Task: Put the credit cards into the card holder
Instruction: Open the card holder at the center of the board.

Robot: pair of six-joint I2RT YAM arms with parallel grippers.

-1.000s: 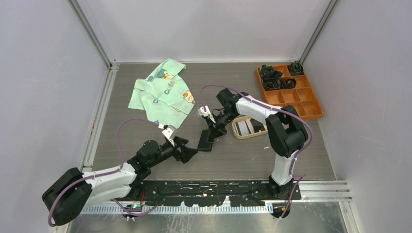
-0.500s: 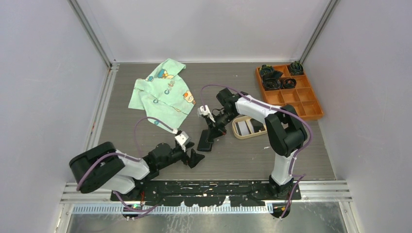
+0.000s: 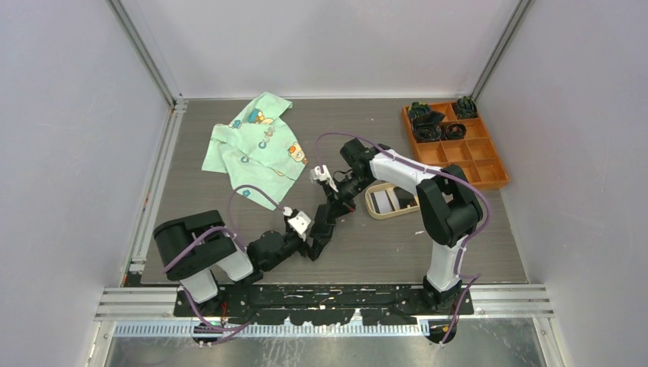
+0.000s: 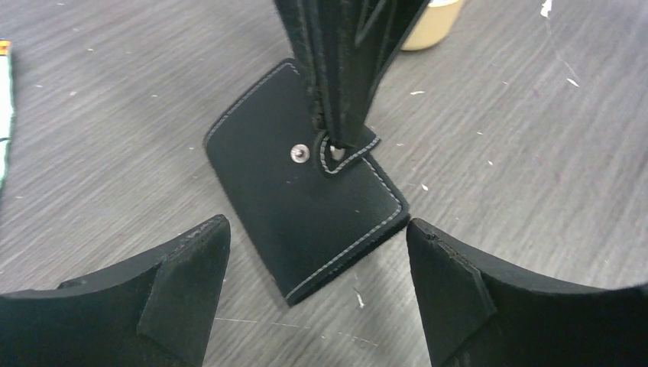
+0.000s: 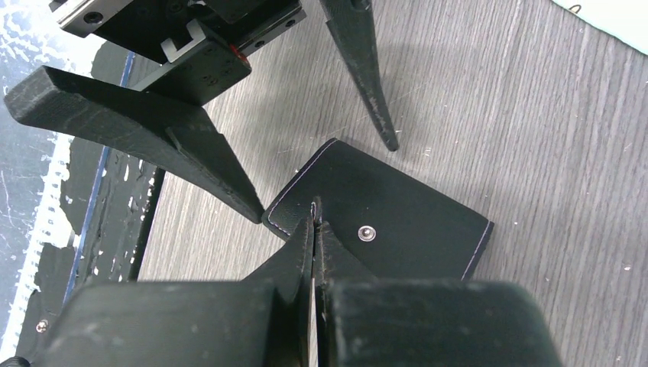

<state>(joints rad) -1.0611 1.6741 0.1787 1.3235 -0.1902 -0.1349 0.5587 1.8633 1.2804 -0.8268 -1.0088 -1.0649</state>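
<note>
Black and soft like leather, the card holder [image 4: 306,199] lies flat on the grey counter [image 3: 474,229]. It is near the middle of the counter, a little closer to the near edge. It is folded shut. Its silver snap [image 4: 301,154] shows on top.

The right gripper [image 5: 314,210] comes down on the card holder from above. Its two fingers are pressed tight together. They pinch the little snap tab [image 4: 353,153], and the tab curls up off the holder where they hold it.

The left gripper [image 4: 317,224] is low over the counter on the near side of the card holder. Its fingers [image 4: 183,275] are spread wide, one on each side of the holder's near corner. They hold nothing. In the right wrist view one finger tip is just beside the holder's edge, but I cannot tell if it touches.

The credit cards [image 3: 386,200] lie in a beige oval tray [image 3: 374,213]. The tray sits just to the right of the card holder. The cards look light with a dark stripe, but they are too small to count.

A green cloth [image 3: 256,145] with cartoon pictures lies rumpled toward the far left corner. An orange box [image 3: 489,172] with many small parts stands at the far right corner. Black things fill its far parts.
</note>
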